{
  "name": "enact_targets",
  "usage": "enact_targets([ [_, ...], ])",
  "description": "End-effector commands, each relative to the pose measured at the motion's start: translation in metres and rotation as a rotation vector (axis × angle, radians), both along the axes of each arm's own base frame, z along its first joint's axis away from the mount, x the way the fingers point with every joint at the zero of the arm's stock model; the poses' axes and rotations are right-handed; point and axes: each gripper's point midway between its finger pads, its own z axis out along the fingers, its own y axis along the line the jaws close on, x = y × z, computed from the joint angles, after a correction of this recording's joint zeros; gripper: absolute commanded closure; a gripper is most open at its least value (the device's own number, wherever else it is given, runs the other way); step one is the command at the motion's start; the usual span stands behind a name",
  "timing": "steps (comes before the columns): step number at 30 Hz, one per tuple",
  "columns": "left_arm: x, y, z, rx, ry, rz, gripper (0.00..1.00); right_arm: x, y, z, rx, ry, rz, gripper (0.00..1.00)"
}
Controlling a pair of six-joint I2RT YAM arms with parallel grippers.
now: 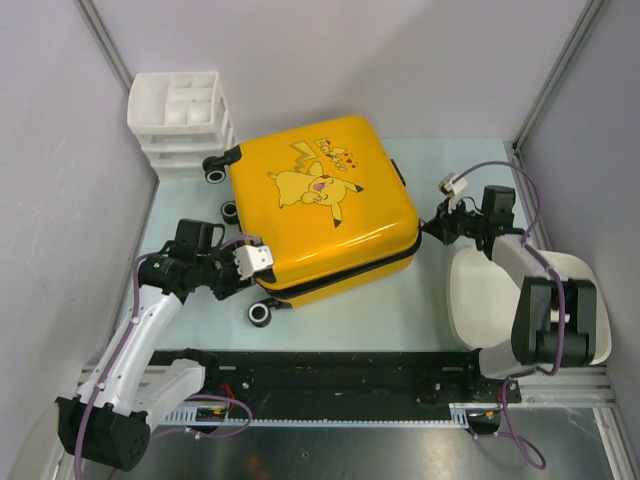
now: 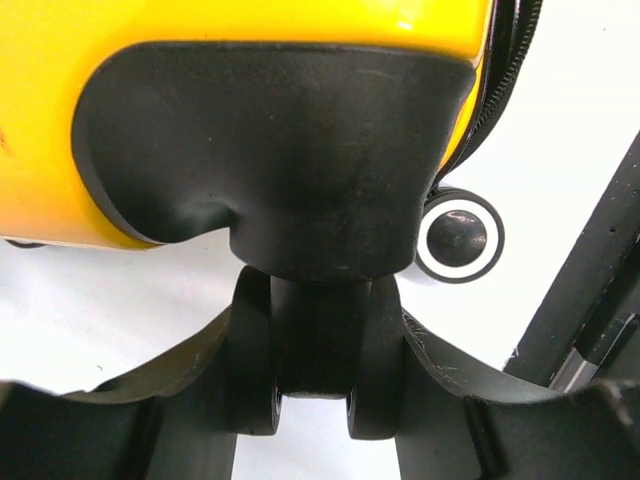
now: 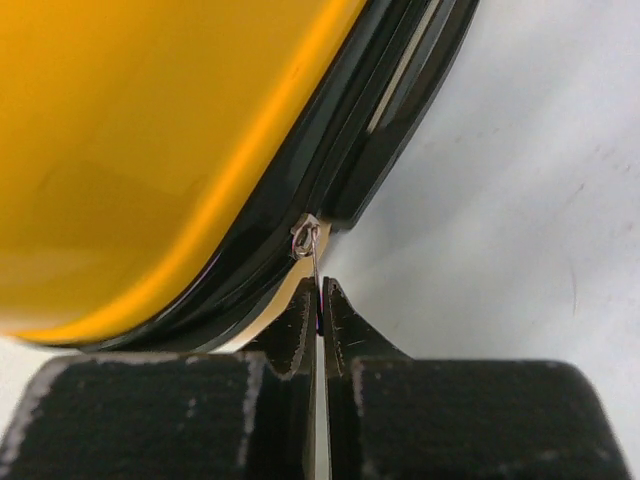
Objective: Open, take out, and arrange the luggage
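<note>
The yellow suitcase (image 1: 320,205) with the Pikachu print lies flat and closed on the table, wheels toward the left. My left gripper (image 1: 243,266) is at its near left corner. In the left wrist view my left gripper (image 2: 318,345) is shut on a black twin wheel (image 2: 318,330) under the black corner housing (image 2: 270,150). My right gripper (image 1: 433,225) is at the suitcase's right corner. In the right wrist view my right gripper (image 3: 320,300) is shut on the thin metal zipper pull (image 3: 315,262), which hangs from the black zipper band (image 3: 300,190).
A white plastic drawer unit (image 1: 180,120) stands at the back left against the wall. A white tub (image 1: 490,295) sits at the right under my right arm. Another suitcase wheel (image 1: 260,313) sticks out toward the black rail (image 1: 330,375) at the front edge. Grey walls close in on both sides.
</note>
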Motion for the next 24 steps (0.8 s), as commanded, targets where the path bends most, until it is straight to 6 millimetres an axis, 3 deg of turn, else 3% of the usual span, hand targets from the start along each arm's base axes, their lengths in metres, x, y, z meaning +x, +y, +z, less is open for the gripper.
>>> enact_targets([
  [1, 0.002, 0.032, -0.011, 0.150, 0.046, 0.047, 1.00, 0.072, -0.015, 0.038, -0.030, -0.216, -0.002, 1.00],
  [3, 0.005, 0.023, -0.006, 0.097, 0.066, 0.055, 0.96, 0.084, -0.007, 0.049, -0.009, -0.241, 0.039, 1.00],
  [4, 0.012, 0.019, 0.003, 0.079, 0.063, 0.059, 0.86, 0.089, -0.003, 0.043, 0.002, -0.230, 0.057, 1.00],
  [6, 0.021, 0.015, 0.016, 0.051, 0.063, 0.087, 0.36, 0.092, 0.006, 0.044, 0.011, -0.237, 0.099, 1.00],
  [7, 0.031, 0.012, 0.040, 0.029, 0.026, 0.106, 0.23, 0.091, 0.010, 0.042, 0.016, -0.225, 0.110, 1.00],
  [8, 0.037, 0.009, 0.049, 0.000, 0.040, 0.138, 0.15, 0.090, 0.016, 0.037, 0.019, -0.212, 0.126, 1.00],
  [9, 0.040, 0.003, 0.062, -0.041, 0.030, 0.142, 0.13, 0.088, 0.019, 0.035, 0.025, -0.201, 0.139, 1.00],
  [10, 0.047, -0.001, 0.091, -0.080, -0.033, 0.147, 0.10, 0.087, 0.022, 0.031, 0.025, -0.186, 0.146, 1.00],
  [13, 0.050, -0.010, 0.139, -0.172, -0.128, 0.153, 0.01, 0.083, 0.029, 0.023, 0.036, -0.153, 0.160, 1.00],
  [17, 0.055, -0.025, 0.189, -0.276, -0.204, 0.127, 0.00, 0.081, 0.037, 0.020, 0.041, -0.143, 0.178, 1.00],
  [19, 0.067, -0.032, 0.198, -0.302, -0.199, 0.107, 0.00, 0.082, 0.039, 0.022, 0.046, -0.144, 0.176, 1.00],
  [21, 0.064, -0.041, 0.194, -0.309, -0.187, 0.027, 0.00, 0.082, 0.039, 0.023, 0.052, -0.140, 0.171, 1.00],
  [24, 0.044, -0.039, 0.170, -0.247, -0.211, -0.086, 0.00, 0.084, 0.038, 0.027, 0.052, -0.143, 0.163, 1.00],
])
